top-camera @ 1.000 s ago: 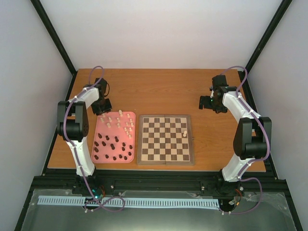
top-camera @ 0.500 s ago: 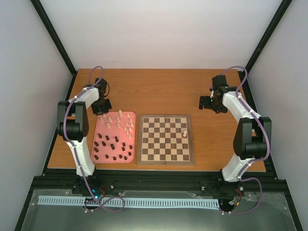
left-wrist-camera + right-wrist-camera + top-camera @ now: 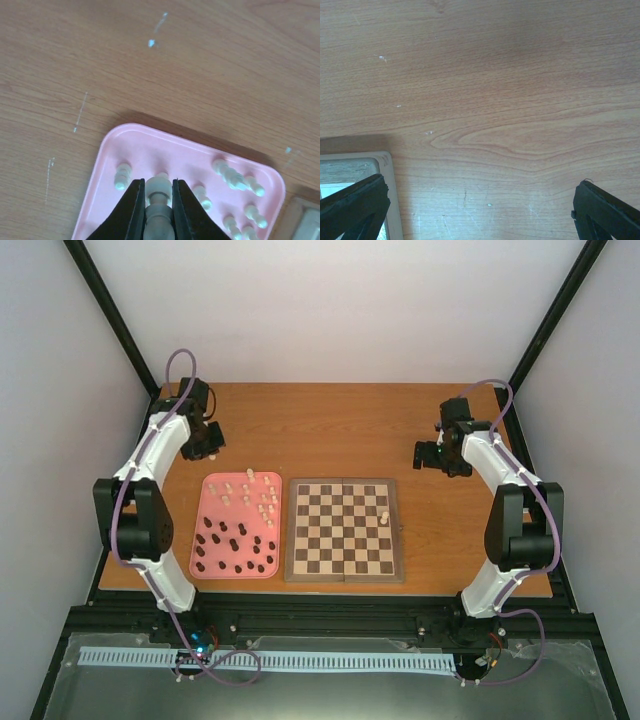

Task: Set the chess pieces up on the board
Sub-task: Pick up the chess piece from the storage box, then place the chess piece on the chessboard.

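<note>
Seen from above, the left gripper (image 3: 204, 445) is a dark blur over the counter (image 3: 320, 430), just beyond the far left corner of the pink tray (image 3: 208, 502). Its jaws are too small to read there. Its wrist camera settles the matter: the gripper is pinched tight on a cream piece (image 3: 159, 192), with the tray behind it partly cut off by the frame. Other cream chess pieces (image 3: 235, 176) lie scattered on the tray, and the dark pieces (image 3: 235, 545) show only overhead. The right gripper (image 3: 480, 192) hangs spread wide over bare wood, holding nothing. A corner of the board (image 3: 395, 215) sits at the frame's edge. A lone cream piece (image 3: 383, 518) stands on the board's right side.
</note>
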Action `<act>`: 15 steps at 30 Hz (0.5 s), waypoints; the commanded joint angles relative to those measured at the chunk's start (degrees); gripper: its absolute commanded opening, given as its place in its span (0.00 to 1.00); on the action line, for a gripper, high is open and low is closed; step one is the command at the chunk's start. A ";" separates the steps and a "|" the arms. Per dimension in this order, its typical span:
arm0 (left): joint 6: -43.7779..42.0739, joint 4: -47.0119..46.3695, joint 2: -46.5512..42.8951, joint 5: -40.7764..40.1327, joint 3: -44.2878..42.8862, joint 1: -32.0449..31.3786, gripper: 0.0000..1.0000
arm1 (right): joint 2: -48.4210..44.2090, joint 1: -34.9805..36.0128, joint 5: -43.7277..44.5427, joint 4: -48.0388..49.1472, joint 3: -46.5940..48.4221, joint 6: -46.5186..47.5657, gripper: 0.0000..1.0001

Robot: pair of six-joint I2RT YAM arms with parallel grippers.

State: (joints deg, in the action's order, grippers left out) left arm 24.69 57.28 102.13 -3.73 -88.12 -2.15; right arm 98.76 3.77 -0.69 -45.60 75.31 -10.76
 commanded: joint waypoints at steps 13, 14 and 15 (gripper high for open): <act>-5.72 2.35 5.95 7.77 -14.98 -26.78 0.01 | 1.97 -0.42 2.50 0.62 1.62 -2.58 1.00; -5.55 2.18 7.23 7.89 -15.58 -28.16 0.01 | 1.86 -0.43 2.79 0.53 1.46 -2.52 1.00; -5.44 1.99 8.41 8.02 -16.26 -29.60 0.01 | 1.70 -0.43 3.06 0.45 1.38 -2.37 1.00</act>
State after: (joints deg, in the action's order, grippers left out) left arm 20.49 58.59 105.58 2.55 -101.47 -27.77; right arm 100.49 3.77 0.69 -45.19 75.70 -12.45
